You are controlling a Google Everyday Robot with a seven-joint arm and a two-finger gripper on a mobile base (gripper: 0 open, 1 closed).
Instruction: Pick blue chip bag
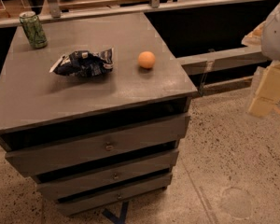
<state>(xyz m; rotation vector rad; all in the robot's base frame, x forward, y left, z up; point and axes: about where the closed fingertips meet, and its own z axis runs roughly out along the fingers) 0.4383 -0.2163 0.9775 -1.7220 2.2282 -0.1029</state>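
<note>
Currently the pale yellowish pincer (265, 94) hangs at the right, off the grey drawer table (32, 101); it is wide open. The crumpled navy foil chip bag (84, 63) lies between the green drink can (33, 29) and the round orange ball (146, 59); a descent onto its bulging middle looks best.

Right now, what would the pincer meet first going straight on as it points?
Likely the speckled floor: the pincer hangs right of the grey drawer cabinet, aimed down; depth unclear.
</note>
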